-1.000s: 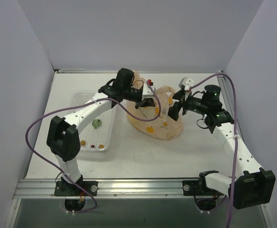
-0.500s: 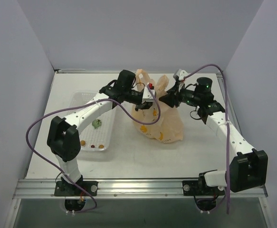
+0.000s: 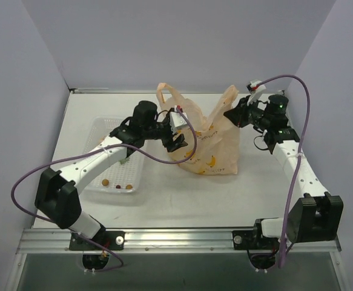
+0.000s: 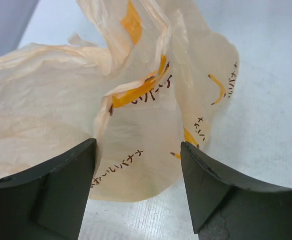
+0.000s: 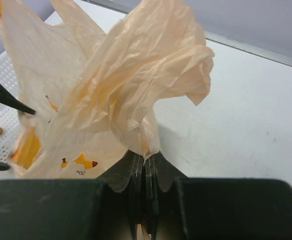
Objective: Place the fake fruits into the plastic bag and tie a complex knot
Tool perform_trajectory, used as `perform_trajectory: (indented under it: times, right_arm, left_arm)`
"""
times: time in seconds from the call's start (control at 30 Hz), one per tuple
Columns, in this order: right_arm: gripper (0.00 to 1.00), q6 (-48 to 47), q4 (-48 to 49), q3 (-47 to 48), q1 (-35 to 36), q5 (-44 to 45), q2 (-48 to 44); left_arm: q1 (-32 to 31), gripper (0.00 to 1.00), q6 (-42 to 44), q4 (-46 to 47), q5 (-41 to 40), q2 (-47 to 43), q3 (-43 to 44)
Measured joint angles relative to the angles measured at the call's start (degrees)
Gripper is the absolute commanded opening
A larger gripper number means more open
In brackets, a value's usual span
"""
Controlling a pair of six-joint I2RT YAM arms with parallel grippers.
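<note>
The peach-orange plastic bag (image 3: 209,148) stands in the middle of the table, its two handle loops (image 3: 164,92) sticking up. My right gripper (image 3: 232,114) is shut on the bag's upper right edge; in the right wrist view the film (image 5: 135,75) is pinched between the closed fingers (image 5: 144,159). My left gripper (image 3: 177,138) is at the bag's left side, open. In the left wrist view a printed fold of the bag (image 4: 135,105) lies just beyond the spread gripper (image 4: 138,150). The fake fruits are in the tray left of the bag.
A white mesh tray (image 3: 103,130) lies left of the bag, under the left arm, holding a small green leafy piece (image 3: 123,159) and tiny brown bits (image 3: 106,181). The tray's corner (image 5: 0,75) shows in the right wrist view. Purple walls enclose the table.
My right gripper closed on the bag's top and pulled it to the right and back. My left gripper let go of the bag, opened and drew back leftward. The handles now stand up.
</note>
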Motion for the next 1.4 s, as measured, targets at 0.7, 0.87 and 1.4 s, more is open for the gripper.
perform_trajectory:
  times: [0.7, 0.87, 1.4]
  right_arm:
    - [0.0, -6.8, 0.2, -4.1, -0.2, -5.8, -7.0]
    - [0.0, -10.7, -0.9, -5.9, -0.2, -7.9, -9.6]
    - [0.85, -17.6, -8.0, -5.1, -0.3, -15.5, -9.1]
  left_arm:
    - [-7.2, 0.97, 2.1, 3.0, 4.4, 3.0, 8.9]
    - [-7.0, 0.97, 1.6, 7.3, 0.0, 6.2, 9.0]
    - [-4.1, 0.0, -4.2, 9.3, 8.3, 15.0, 15.0]
